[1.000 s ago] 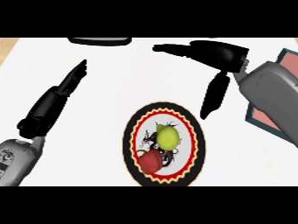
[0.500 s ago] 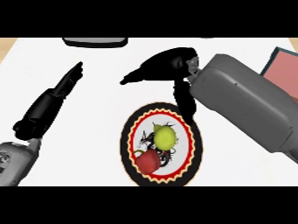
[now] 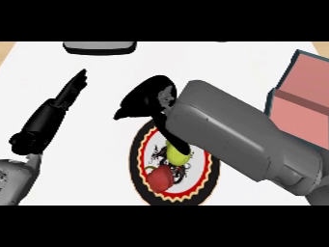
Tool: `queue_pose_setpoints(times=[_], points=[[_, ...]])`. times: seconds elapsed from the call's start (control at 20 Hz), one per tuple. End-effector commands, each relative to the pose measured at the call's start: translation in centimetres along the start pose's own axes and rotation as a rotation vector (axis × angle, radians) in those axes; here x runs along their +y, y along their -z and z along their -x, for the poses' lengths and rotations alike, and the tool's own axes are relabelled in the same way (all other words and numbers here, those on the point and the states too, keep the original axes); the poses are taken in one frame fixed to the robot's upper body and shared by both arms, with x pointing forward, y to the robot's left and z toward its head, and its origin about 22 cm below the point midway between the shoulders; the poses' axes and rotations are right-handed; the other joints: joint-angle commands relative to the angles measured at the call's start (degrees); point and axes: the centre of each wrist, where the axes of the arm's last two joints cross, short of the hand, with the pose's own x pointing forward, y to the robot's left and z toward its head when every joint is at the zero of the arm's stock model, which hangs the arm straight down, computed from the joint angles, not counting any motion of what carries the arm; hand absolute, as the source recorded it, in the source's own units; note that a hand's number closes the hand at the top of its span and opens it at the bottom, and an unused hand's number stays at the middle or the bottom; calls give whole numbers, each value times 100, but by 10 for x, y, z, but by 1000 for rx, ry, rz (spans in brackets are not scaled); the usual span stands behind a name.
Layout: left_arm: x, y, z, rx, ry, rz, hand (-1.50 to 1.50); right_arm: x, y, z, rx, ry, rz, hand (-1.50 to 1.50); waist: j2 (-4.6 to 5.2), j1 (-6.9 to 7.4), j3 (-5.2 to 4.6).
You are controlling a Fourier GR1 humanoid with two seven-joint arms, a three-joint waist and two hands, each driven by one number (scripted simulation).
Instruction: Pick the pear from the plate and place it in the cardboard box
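Head view — right hand point(image 3: 147, 99) covers pear point(image 3: 182, 157); axis hidden; plate point(image 3: 143, 144) below.

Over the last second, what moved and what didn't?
The right hand swung left from beside the cardboard box and came down over the plate; its forearm now covers the plate's upper right, and its fingers reach down onto the pear, though a closed hold isn't visible. The left hand, apple, plate and box haven't moved.
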Motion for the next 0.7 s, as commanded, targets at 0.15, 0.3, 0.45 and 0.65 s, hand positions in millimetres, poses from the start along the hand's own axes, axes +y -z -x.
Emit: queue_pose_setpoints(times=[0.15, 0.3, 0.45, 0.65], points=[[3, -12, 5, -2, -9, -4, 0, 16, 10, -8, 68, 1, -71, -150, -3, -30, 3], [-4, -8, 16, 12, -7, -14, 0, 35, 8, -18, 71, -8, -70, -150, -12, -97, 3], [9, -12, -5, 7, 2, -10, 0, 23, 10, -12, 119, -47, -43, -150, 1, 4, 5], [1, -8, -9, 1, -5, 1, 0, 34, 31, -25, 128, -32, -19, -150, 7, 11, 5]])
